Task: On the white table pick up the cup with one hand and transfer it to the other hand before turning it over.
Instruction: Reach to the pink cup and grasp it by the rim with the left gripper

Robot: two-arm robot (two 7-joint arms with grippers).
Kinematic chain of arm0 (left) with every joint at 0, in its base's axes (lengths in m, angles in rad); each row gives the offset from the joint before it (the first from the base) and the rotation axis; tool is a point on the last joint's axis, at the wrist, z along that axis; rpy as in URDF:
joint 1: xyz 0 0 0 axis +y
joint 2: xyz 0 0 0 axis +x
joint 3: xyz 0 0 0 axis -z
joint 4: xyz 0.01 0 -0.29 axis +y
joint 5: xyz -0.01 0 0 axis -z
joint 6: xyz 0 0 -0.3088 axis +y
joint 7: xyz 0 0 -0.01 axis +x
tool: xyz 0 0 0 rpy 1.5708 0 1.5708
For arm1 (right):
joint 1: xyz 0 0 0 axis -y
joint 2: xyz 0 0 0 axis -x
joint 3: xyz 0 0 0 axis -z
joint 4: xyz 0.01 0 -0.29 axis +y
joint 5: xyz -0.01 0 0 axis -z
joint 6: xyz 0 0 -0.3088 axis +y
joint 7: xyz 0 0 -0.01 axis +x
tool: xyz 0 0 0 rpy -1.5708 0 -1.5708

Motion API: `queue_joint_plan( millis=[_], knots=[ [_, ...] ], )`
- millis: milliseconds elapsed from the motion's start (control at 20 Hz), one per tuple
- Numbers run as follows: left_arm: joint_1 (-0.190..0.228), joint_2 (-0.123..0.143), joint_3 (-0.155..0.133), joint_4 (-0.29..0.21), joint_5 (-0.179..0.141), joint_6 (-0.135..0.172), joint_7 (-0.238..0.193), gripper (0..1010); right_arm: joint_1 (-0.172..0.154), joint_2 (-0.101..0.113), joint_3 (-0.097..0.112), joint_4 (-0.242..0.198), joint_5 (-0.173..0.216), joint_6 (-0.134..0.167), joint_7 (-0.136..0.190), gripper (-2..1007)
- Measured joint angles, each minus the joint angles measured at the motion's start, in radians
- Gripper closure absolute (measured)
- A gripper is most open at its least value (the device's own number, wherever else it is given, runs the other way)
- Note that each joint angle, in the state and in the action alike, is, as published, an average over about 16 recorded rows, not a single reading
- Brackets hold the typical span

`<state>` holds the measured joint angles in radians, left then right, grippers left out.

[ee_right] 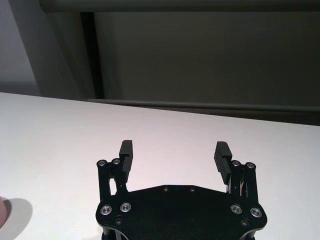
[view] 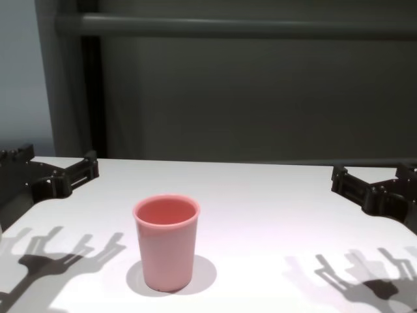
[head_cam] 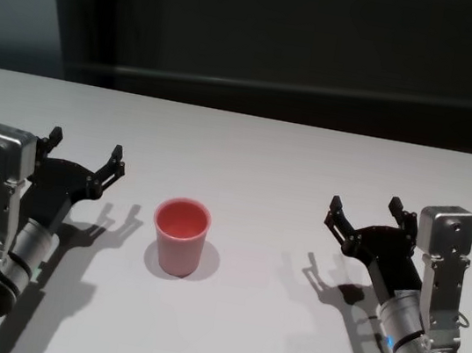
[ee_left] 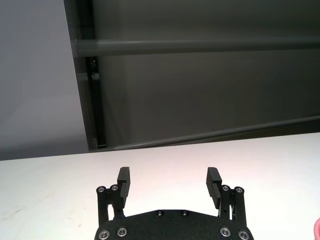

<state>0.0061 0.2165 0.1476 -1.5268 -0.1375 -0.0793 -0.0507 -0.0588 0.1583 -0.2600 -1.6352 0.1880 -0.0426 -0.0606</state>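
Nothing of the task appears done yet. The pale pink tapered plastic cup [head_cam: 180, 236] stands upright, mouth up, on the wide matte white table [head_cam: 257, 153], a little toward 7 o'clock of the tabletop's middle in the head view, untouched by either arm.

The left gripper [head_cam: 86, 155], black and pronged on a silver-grey arm, hovers at about 9 o'clock from the cup, near it but clearly apart. Its fingers [ee_left: 124, 181] are spread wide with only bare table between them; it holds nothing.

The right gripper [head_cam: 364, 212], black and pronged on a silver arm with a blue light, sits at about 3 o'clock from the cup, well apart and farther off than the left one. Its fingers [ee_right: 222, 155] also stand wide apart and empty.

Both grippers point toward 12 o'clock, across the table, rather than at the cup.

By my judgement every step is still ahead: one gripper must reach and close on the cup, lift it, pass it to the other, which then turns it over. The left gripper looks the better placed to start, being closer.
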Motion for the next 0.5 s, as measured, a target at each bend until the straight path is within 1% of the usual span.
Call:
queue_joint_plan(
  millis=[500],
  knots=[
    [0.000, 0.000, 0.000, 0.000, 0.000, 0.000, 0.000, 7, 0.000, 0.000, 0.000, 0.000, 0.000, 0.000, 0.000, 3]
  ],
)
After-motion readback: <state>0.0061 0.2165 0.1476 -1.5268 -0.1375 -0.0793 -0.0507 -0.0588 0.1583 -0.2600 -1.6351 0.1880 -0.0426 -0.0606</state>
